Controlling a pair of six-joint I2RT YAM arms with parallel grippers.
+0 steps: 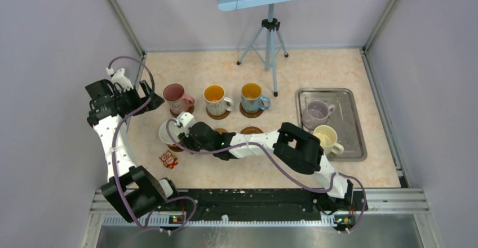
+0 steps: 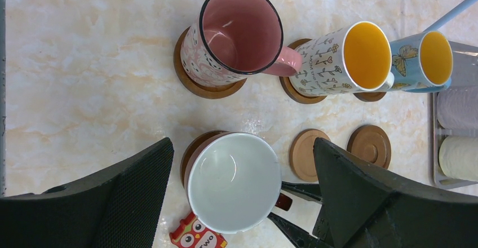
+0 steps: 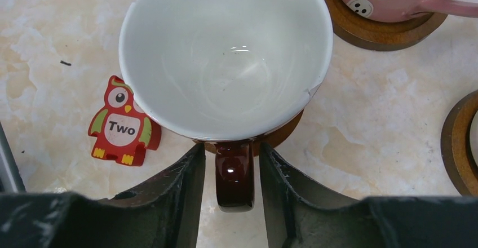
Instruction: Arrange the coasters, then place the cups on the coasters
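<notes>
The red cup (image 3: 225, 56), white inside, stands on a dark coaster (image 3: 282, 138) at the front left. My right gripper (image 3: 231, 152) is open, one finger on each side of the cup's handle (image 3: 234, 175) with a small gap on both sides. My left gripper (image 2: 242, 146) hangs open high at the left, beside the pink cup. Behind the red cup the pink cup (image 1: 176, 96), the white-patterned cup (image 1: 215, 97) and the blue cup (image 1: 252, 96) each sit on a coaster. Two bare coasters, one lighter (image 2: 304, 155) and one dark (image 2: 369, 145), lie to the right of the red cup.
A steel tray (image 1: 332, 93) at the right holds a lavender-grey cup (image 1: 315, 113) and a cream cup (image 1: 327, 138). A small red owl figure (image 3: 121, 124) lies just beside the red cup. A tripod (image 1: 270, 45) stands at the back centre.
</notes>
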